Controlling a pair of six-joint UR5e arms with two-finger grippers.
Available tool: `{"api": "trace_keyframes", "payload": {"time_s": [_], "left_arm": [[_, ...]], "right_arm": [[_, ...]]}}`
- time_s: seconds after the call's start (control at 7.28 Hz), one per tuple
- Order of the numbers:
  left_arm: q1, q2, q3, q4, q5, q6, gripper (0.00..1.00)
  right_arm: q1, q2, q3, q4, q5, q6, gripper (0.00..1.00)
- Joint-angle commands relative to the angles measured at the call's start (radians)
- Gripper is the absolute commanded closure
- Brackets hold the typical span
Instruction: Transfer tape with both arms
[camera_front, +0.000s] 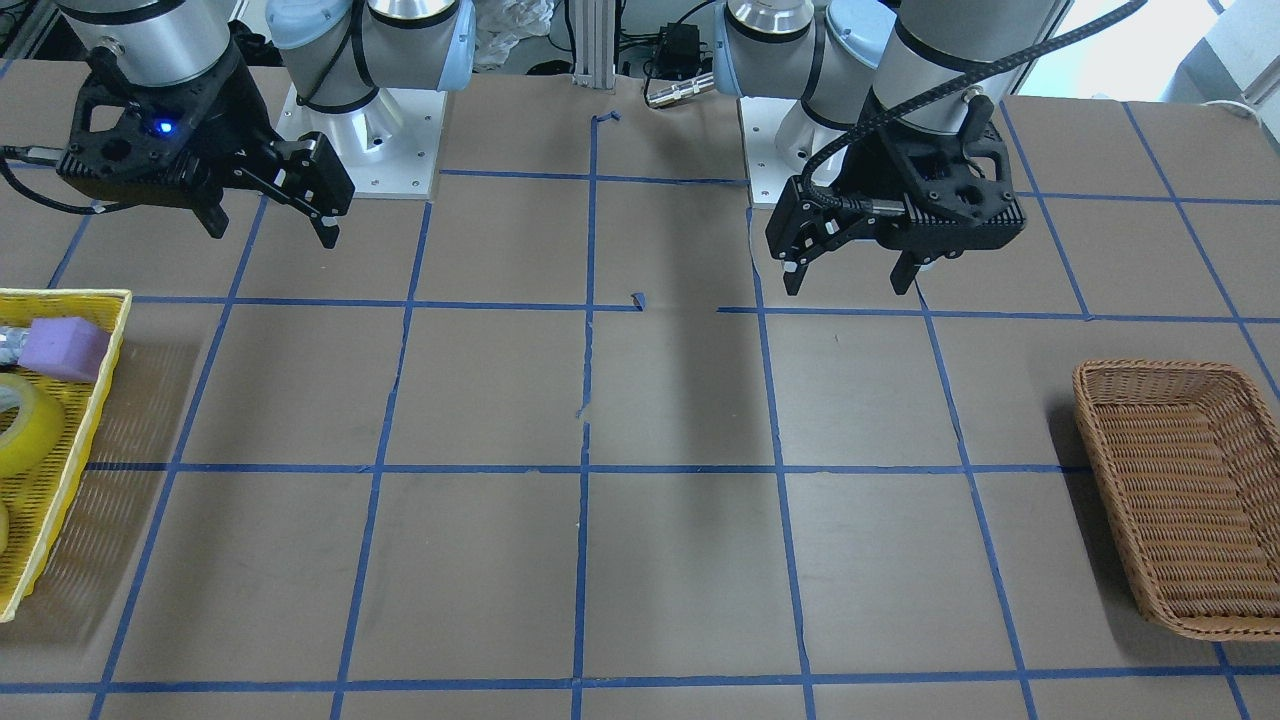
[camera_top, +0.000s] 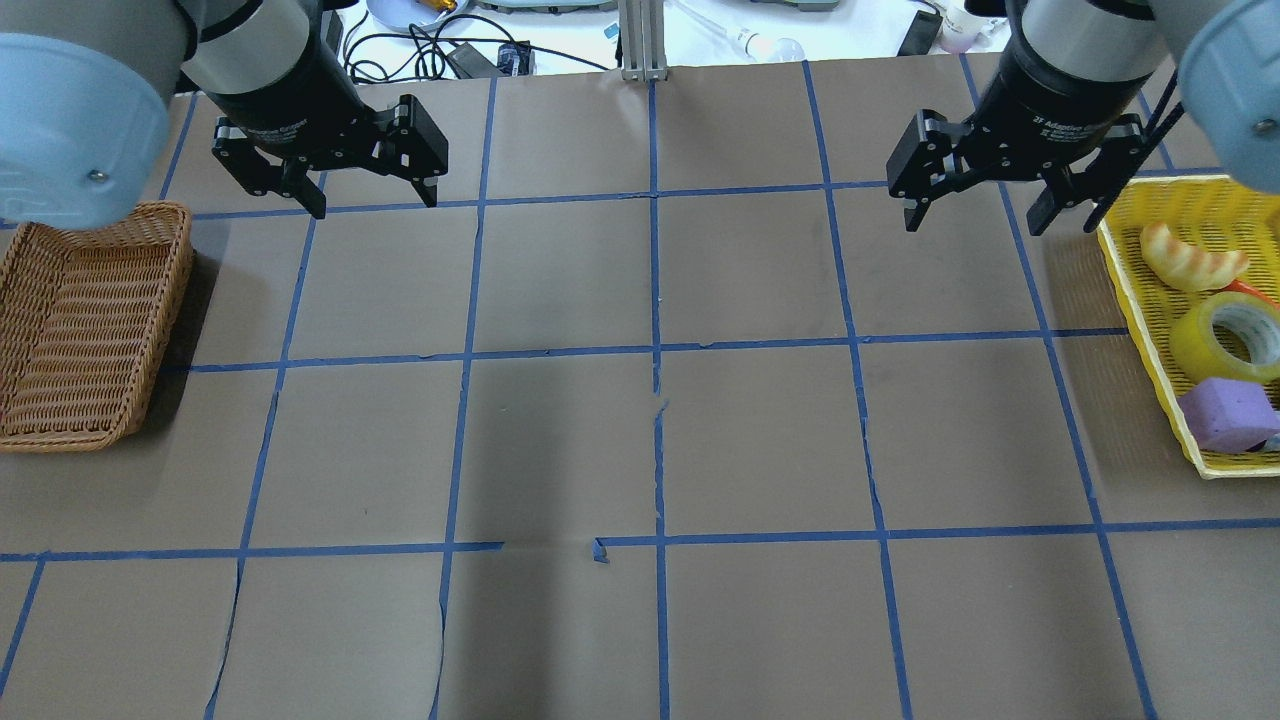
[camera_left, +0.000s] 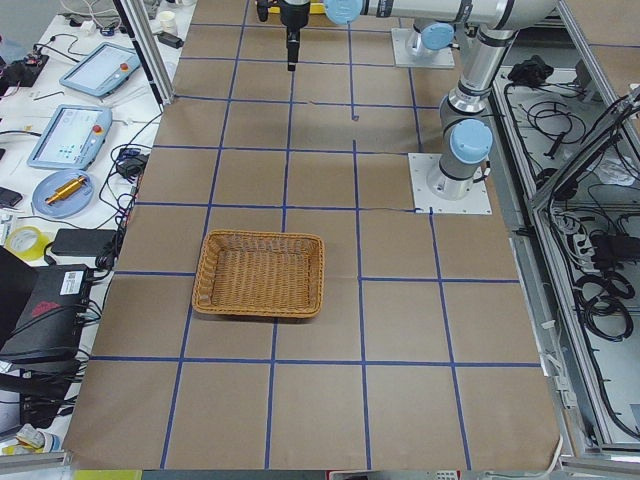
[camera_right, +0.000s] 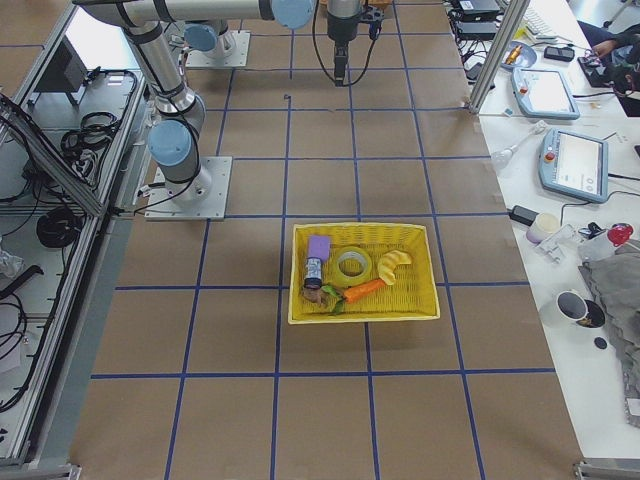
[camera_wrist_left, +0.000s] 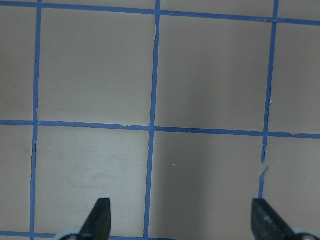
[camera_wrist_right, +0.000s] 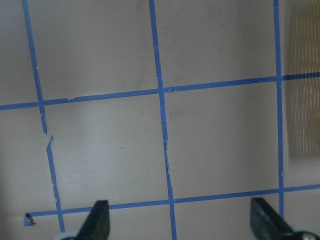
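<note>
The yellow tape roll (camera_top: 1225, 338) lies in a yellow basket (camera_top: 1130, 290) at the table's right end, between a purple sponge (camera_top: 1228, 412) and a bread-shaped item (camera_top: 1190, 260). It also shows in the front view (camera_front: 20, 425) and the right side view (camera_right: 352, 264). My right gripper (camera_top: 972, 222) hangs open and empty above the table, left of the basket and apart from the tape. My left gripper (camera_top: 375, 200) hangs open and empty above the table's far left part. Both wrist views show only taped table between open fingers: left (camera_wrist_left: 182, 220), right (camera_wrist_right: 180, 220).
A brown wicker basket (camera_top: 185, 260) stands empty at the table's left end, also seen in the front view (camera_front: 1150, 368). The yellow basket (camera_right: 360, 318) also holds a carrot (camera_right: 362, 291) and a small bottle. Blue tape grid lines cross the brown tabletop.
</note>
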Motion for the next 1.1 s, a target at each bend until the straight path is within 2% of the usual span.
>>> {"api": "trace_keyframes", "payload": {"time_s": [0.0, 0.96], "left_arm": [[0.0, 0.0, 0.002, 0.0, 0.0, 0.0, 0.0], [0.0, 0.0, 0.0, 0.0, 0.0, 0.0, 0.0]], "right_arm": [[0.001, 0.0, 0.005, 0.0, -0.006, 0.0, 0.0], [0.001, -0.002, 0.005, 0.011, -0.008, 0.015, 0.0]]}}
